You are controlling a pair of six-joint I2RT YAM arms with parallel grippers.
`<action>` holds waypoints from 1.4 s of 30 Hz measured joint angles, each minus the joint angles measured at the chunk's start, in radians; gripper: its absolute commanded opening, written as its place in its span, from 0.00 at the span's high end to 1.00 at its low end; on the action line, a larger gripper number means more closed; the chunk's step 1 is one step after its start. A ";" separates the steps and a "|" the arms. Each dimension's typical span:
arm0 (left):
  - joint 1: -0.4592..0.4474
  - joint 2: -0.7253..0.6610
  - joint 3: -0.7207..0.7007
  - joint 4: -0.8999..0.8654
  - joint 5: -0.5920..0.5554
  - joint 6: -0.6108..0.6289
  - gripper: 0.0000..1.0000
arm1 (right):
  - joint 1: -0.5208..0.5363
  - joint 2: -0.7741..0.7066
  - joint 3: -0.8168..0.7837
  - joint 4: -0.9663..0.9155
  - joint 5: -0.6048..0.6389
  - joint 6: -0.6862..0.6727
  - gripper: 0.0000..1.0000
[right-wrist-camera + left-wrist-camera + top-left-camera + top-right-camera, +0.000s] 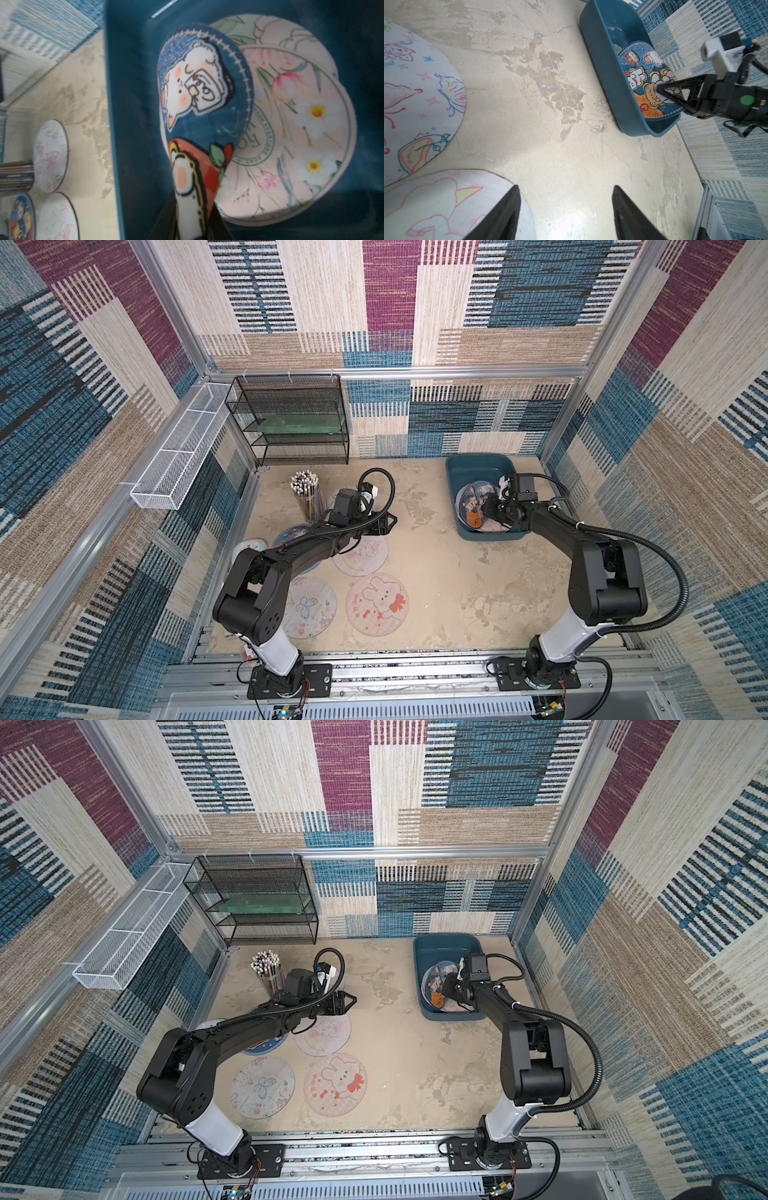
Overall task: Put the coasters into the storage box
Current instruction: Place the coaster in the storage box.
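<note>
Releasing a dark blue coaster point(199, 99) into the storage box point(457, 472).
Right gripper point(660, 91) pinched its edge; sticking could drag it out. Left gripper point(564, 207) stood open, empty.

You can read only one text: on the pale pink round floral coaster point(301, 128) in the dark teal plastic storage box point(133, 104), a green ring stamp at its 9 o'clock side reads partly "EVERYONE HOME"; the remaining letters are too blurred.
</note>
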 measured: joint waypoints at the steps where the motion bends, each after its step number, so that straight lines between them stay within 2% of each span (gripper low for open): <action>1: 0.000 0.000 -0.001 0.000 0.000 0.000 0.31 | -0.001 0.007 -0.002 -0.006 0.019 -0.001 0.66; 5: 0.000 0.000 -0.002 0.000 0.002 0.000 0.31 | -0.002 0.019 -0.002 -0.024 0.089 -0.001 0.56; 8: 0.000 -0.003 -0.005 0.000 0.001 0.000 0.31 | -0.002 0.019 0.000 -0.031 0.140 -0.003 0.45; 10: 0.000 -0.008 -0.010 0.000 -0.002 0.000 0.31 | -0.002 0.014 0.003 -0.042 0.174 -0.008 0.32; 12: 0.000 -0.014 -0.017 0.002 -0.006 0.000 0.31 | -0.002 0.001 0.005 -0.055 0.203 -0.011 0.23; 15: 0.000 -0.022 -0.025 0.002 -0.026 0.000 0.31 | -0.002 -0.024 0.010 -0.071 0.243 -0.019 0.13; 23: 0.000 -0.034 -0.041 0.004 -0.035 0.000 0.31 | 0.009 -0.081 0.010 -0.074 0.271 -0.020 0.06; 29: 0.000 -0.046 -0.055 0.006 -0.052 0.000 0.31 | 0.090 -0.070 0.023 -0.014 0.160 -0.035 0.03; 36: 0.000 -0.073 -0.081 0.009 -0.083 0.000 0.31 | 0.180 0.078 0.146 0.060 0.087 -0.037 0.03; 42: 0.001 -0.102 -0.114 -0.019 -0.151 -0.001 0.31 | 0.204 0.228 0.270 0.068 0.077 -0.034 0.00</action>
